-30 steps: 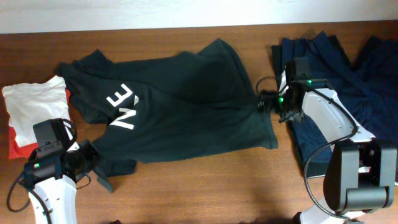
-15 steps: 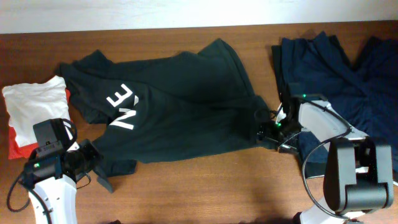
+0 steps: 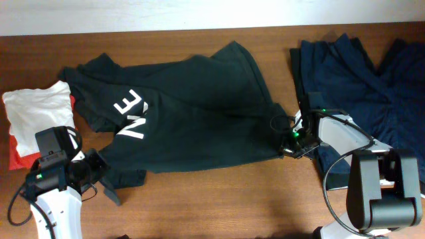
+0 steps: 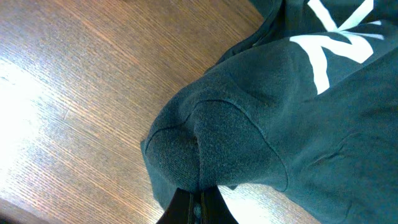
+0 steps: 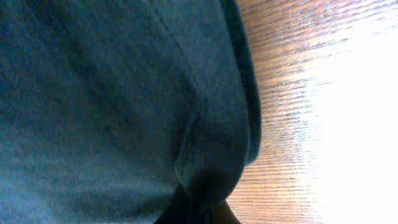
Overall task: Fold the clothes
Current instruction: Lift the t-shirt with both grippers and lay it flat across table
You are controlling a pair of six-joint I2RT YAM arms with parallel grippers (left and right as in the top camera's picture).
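The clothes, one black T-shirt (image 3: pixel 199 113) with white letters (image 3: pixel 129 116), lie spread across the middle of the table. My left gripper (image 3: pixel 95 169) is shut on the shirt's front left corner. In the left wrist view the cloth (image 4: pixel 249 137) bunches into that gripper (image 4: pixel 198 208). At the shirt's front right corner sits my right gripper (image 3: pixel 287 145), shut on the hem. The right wrist view shows dark fabric (image 5: pixel 112 99) pinched in the gripper (image 5: pixel 198 214), its fingertips hidden by the cloth.
A wrinkled navy garment (image 3: pixel 358 86) lies at the right, under the right arm. A folded white piece (image 3: pixel 36 113) rests on a red one (image 3: pixel 16 156) at the left. Bare wood (image 3: pixel 219 199) runs along the front.
My right gripper has moved from the middle of the shirt's right edge toward the front right corner and has shut on the hem there. The left gripper has stayed put.
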